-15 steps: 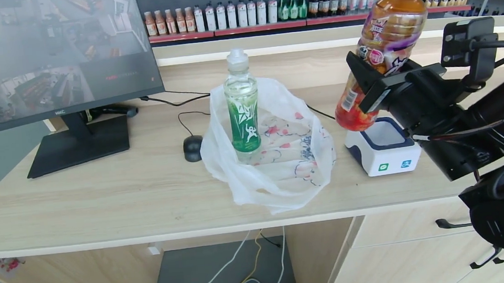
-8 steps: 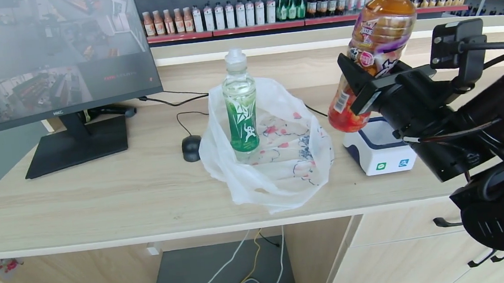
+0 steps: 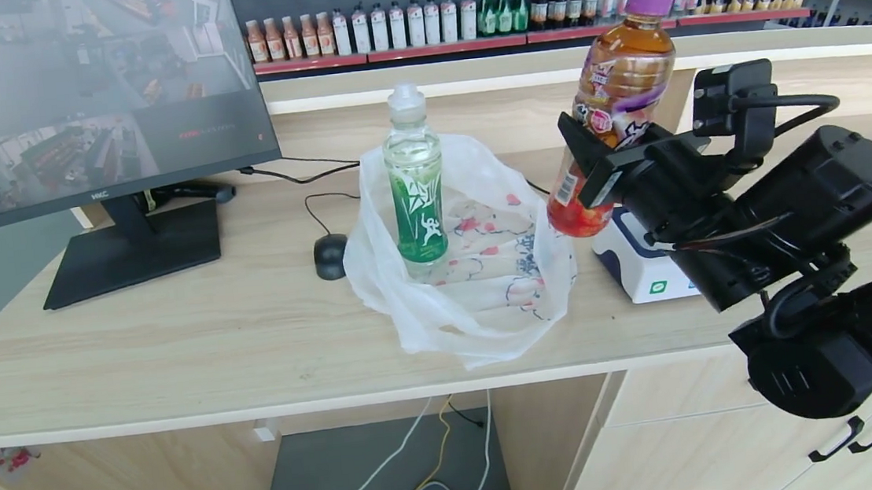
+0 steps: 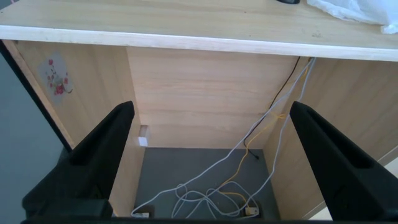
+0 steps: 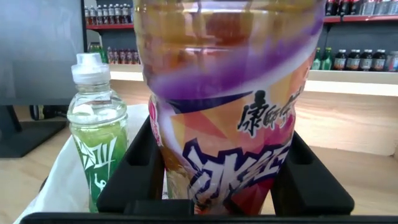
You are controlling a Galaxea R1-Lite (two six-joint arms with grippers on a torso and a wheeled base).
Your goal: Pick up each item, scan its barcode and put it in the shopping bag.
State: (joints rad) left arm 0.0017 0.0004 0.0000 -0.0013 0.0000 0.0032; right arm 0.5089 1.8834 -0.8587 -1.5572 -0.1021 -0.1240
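My right gripper [image 3: 608,157] is shut on an amber drink bottle [image 3: 612,107] with a purple cap and a purple and orange label, held tilted in the air. The bottle's base hangs over the right rim of the white shopping bag [image 3: 478,273], just left of the white barcode scanner [image 3: 639,263]. In the right wrist view the held bottle [image 5: 227,99] sits between the black fingers [image 5: 134,168]. A clear bottle with a green label [image 3: 416,183] stands upright inside the bag, also seen as the green bottle [image 5: 97,134]. My left gripper [image 4: 208,155] hangs open higher than the counter top, holding nothing.
A monitor [image 3: 75,87] on a black stand occupies the counter's left. A black mouse [image 3: 330,256] lies just left of the bag with its cable running back. Cables [image 4: 236,168] dangle under the wooden counter [image 3: 176,339]. Shelves of bottles [image 3: 463,17] line the back wall.
My right arm has carried the amber bottle leftward and lower, from above the scanner to the bag's right rim. The green bottle and bag have stayed put.
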